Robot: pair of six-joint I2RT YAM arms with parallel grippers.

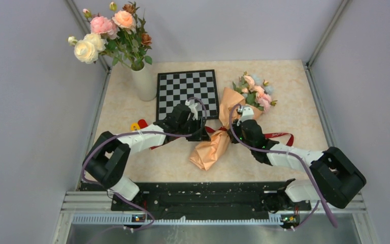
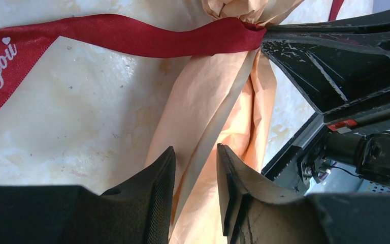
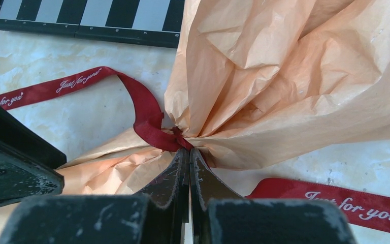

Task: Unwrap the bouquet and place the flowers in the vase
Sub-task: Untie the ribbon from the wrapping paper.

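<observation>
On the pale, marbled table (image 1: 294,101), just right of the chessboard (image 1: 187,91), the bouquet (image 1: 222,133) is laid flat on a slant. It is seen as a long cone of crinkled peach-orange paper, with the flowers (image 1: 254,91), small pink-peach and pale blue blooms among green leaves, turned to the far right and the loose paper tail turned to the near edge. The paper is gathered at a narrow waist by a dark red ribbon (image 3: 147,112), whose ends are spread over the table on both sides. The white vase (image 1: 144,81) is stood at the far left corner, well apart from the bouquet, and is filled with larger roses (image 1: 106,35). Both arms are bent at the elbow and stretched inward to the waist of the bundle. The left gripper (image 2: 195,152) is held low over the paper tail with its fingers apart and a fold of paper between them. The right gripper (image 3: 189,152) is pressed together with its tips at the ribbon knot; whether a strand is pinched cannot be told. "Just for you" is printed on the ribbon in white script beside a small heart.
</observation>
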